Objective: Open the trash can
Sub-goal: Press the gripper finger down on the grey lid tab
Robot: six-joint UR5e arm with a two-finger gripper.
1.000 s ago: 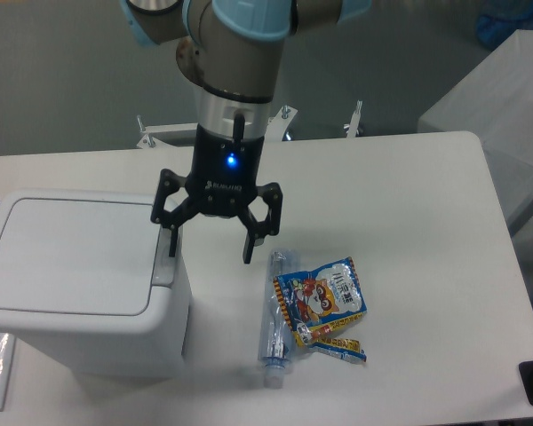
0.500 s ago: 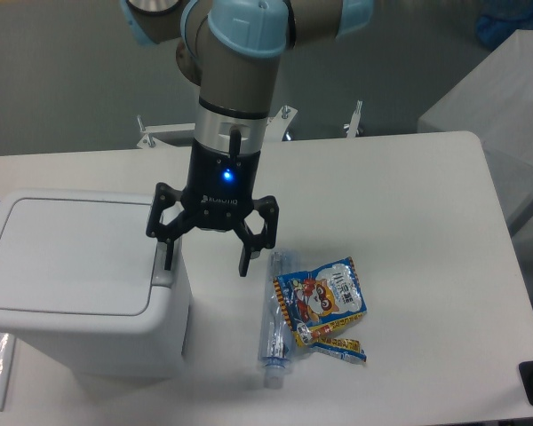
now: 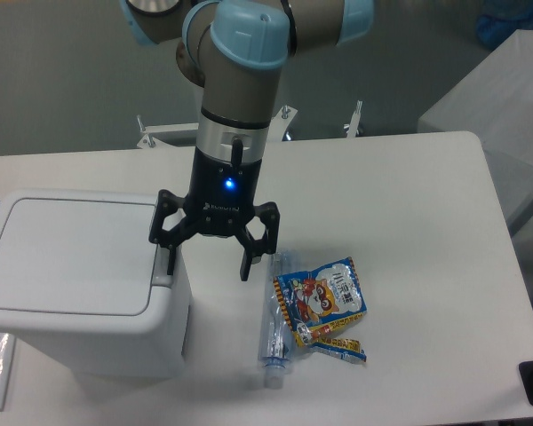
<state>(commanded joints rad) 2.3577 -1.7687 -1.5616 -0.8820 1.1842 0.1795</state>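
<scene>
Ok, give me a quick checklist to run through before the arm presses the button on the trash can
1. Lid of the trash can shut, so the opening is yet to be done: ok.
2. Gripper open, fingers spread wide: ok.
3. One finger over the grey push-button tab at the lid's edge: ok by this view, but whether it touches cannot be told.
4. Other finger clear of the plastic bottle and snack packet: ok, it hangs beside the bin, short of them.
5. Height of the finger above the tab: cannot tell from one camera.
6. Nothing lying on the lid: ok.
</scene>
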